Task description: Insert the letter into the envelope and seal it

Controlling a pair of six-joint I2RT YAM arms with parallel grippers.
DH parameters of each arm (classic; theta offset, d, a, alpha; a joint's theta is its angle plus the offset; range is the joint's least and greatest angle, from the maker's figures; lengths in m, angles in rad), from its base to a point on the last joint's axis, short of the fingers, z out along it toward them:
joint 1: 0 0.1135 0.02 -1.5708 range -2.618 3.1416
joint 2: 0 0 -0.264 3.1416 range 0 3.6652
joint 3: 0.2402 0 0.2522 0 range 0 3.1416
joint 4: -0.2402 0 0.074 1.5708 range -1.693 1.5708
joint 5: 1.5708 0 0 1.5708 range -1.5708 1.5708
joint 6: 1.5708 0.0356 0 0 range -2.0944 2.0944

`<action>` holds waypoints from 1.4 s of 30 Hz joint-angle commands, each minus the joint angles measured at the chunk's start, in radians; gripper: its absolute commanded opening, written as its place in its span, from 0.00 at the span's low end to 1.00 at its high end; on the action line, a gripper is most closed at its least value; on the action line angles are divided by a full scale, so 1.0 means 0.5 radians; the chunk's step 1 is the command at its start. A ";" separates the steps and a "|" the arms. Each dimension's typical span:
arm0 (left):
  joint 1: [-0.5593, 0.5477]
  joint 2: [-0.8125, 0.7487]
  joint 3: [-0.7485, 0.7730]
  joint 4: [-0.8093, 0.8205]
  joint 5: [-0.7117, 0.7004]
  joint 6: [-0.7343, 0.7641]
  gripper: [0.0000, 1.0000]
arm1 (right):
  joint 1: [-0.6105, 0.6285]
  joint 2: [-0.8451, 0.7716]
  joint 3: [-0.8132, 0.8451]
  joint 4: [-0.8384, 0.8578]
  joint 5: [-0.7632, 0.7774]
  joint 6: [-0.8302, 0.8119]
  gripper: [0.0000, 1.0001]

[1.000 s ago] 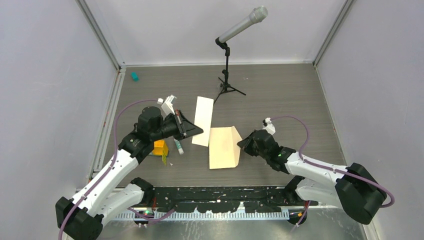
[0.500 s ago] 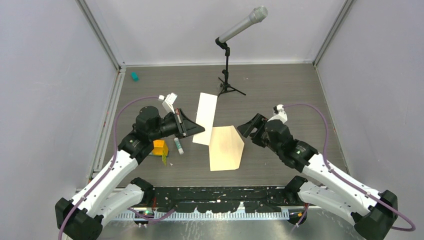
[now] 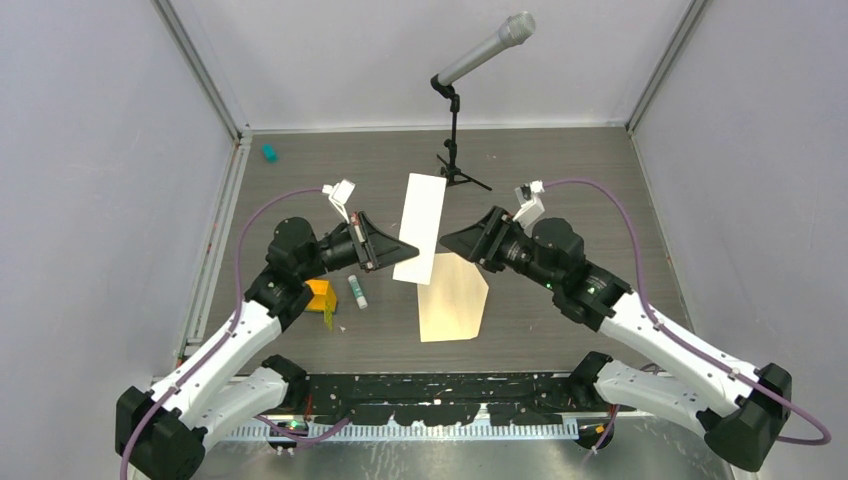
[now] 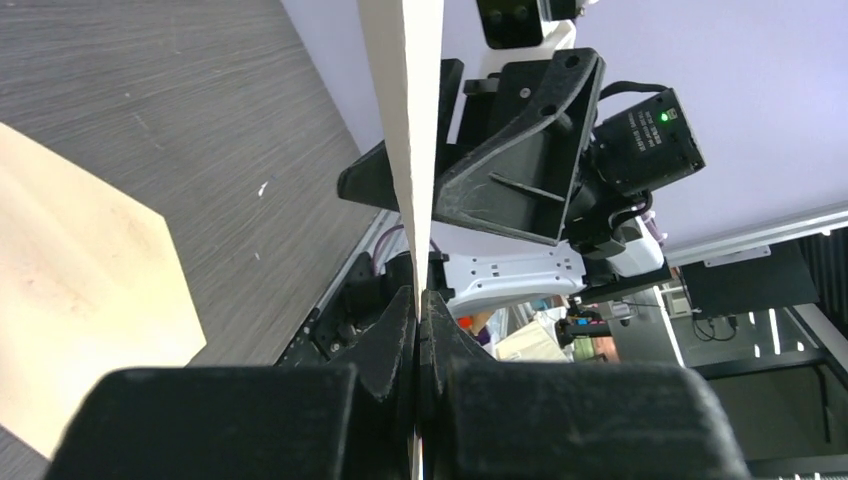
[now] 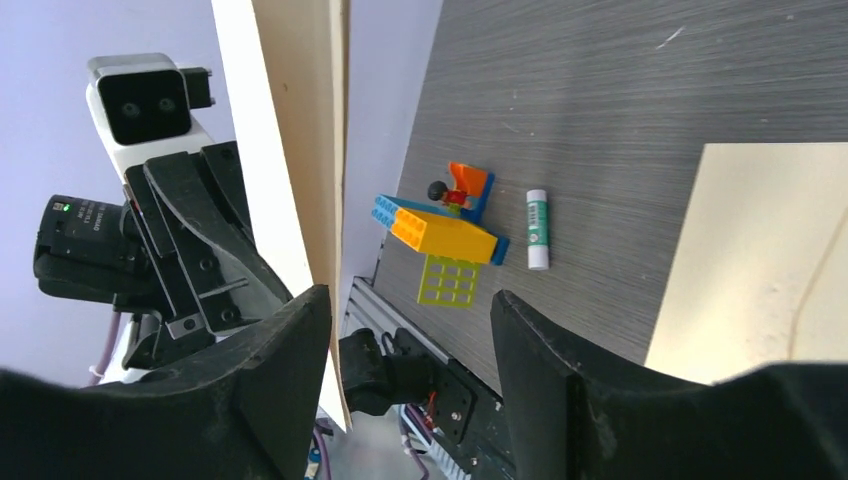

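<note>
My left gripper (image 3: 410, 247) is shut on the lower edge of the letter (image 3: 422, 215), a long narrow sheet held upright above the table. In the left wrist view the letter (image 4: 410, 120) stands edge-on, pinched between the fingertips of the left gripper (image 4: 420, 300). My right gripper (image 3: 447, 240) is open and faces it from the right. In the right wrist view the letter's (image 5: 300, 120) tan face runs down beside the left finger, just inside the gap of the right gripper (image 5: 410, 310). The pale cream envelope (image 3: 455, 300) lies flat on the table below both grippers.
A microphone on a black stand (image 3: 455, 150) stands behind the letter. A white glue stick (image 3: 357, 291) and an orange and yellow brick toy (image 3: 320, 297) lie under the left arm. A small teal object (image 3: 268, 152) sits at the back left.
The right gripper opened, left the envelope, rose and swung left to the letter. The left gripper lifted the letter higher and slightly right.
</note>
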 commanded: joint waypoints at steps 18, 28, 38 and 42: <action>-0.153 0.020 -0.076 0.471 -0.133 -0.251 0.00 | 0.111 -0.308 -0.066 0.110 0.283 0.166 0.56; -0.242 0.015 -0.099 0.645 -0.171 -0.340 0.00 | 0.116 -0.189 0.081 0.173 0.043 0.000 0.80; -0.319 0.084 -0.109 0.691 -0.178 -0.323 0.00 | 0.116 -0.052 0.214 0.282 0.042 0.024 0.57; -0.319 0.141 -0.116 0.735 -0.174 -0.329 0.00 | 0.114 -0.065 0.178 0.276 0.070 0.048 0.47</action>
